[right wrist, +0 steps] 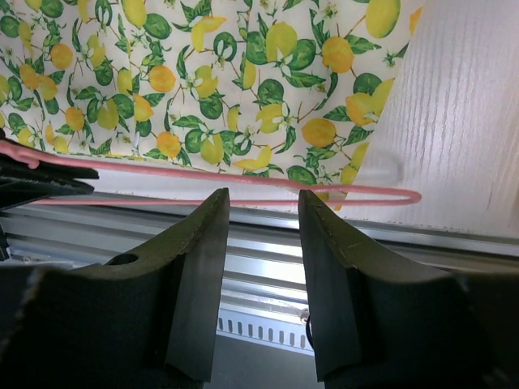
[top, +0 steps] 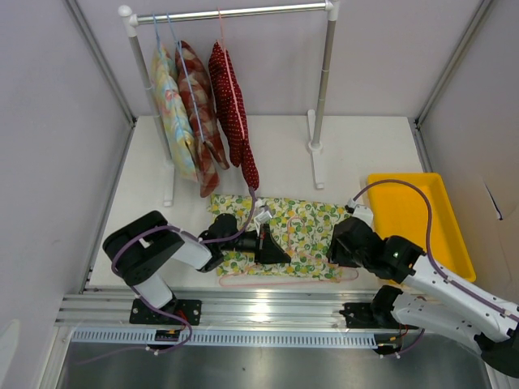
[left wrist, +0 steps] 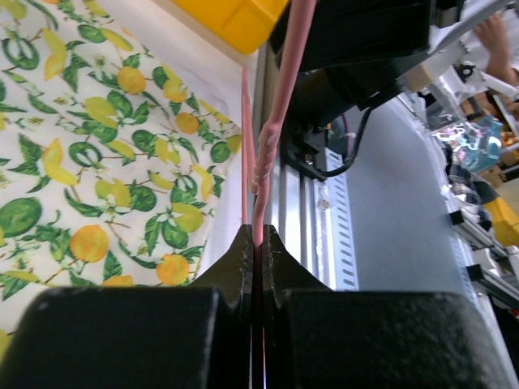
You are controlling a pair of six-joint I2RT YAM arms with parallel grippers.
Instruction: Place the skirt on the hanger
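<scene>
The lemon-print skirt (top: 302, 224) lies flat near the front of the white table. Along its near hem lies the pink hanger (top: 285, 282), a thin wire loop with its rounded end at the right. My left gripper (top: 274, 253) lies low over the skirt's left part and is shut on the hanger (left wrist: 268, 154) near the wire's twisted part. The skirt (left wrist: 105, 162) fills the left of that view. My right gripper (top: 340, 243) hovers at the skirt's right edge. In its wrist view its jaws (right wrist: 263, 198) stand apart and empty, just short of the hanger (right wrist: 357, 193) and the skirt (right wrist: 203, 73).
A white clothes rack (top: 231, 12) stands at the back with a pastel floral garment (top: 174, 113), a red-patterned one (top: 203, 105) and a red dotted one (top: 231, 105) hanging on it. A yellow bin (top: 413, 215) sits at the right. An aluminium rail (top: 259, 312) runs along the near edge.
</scene>
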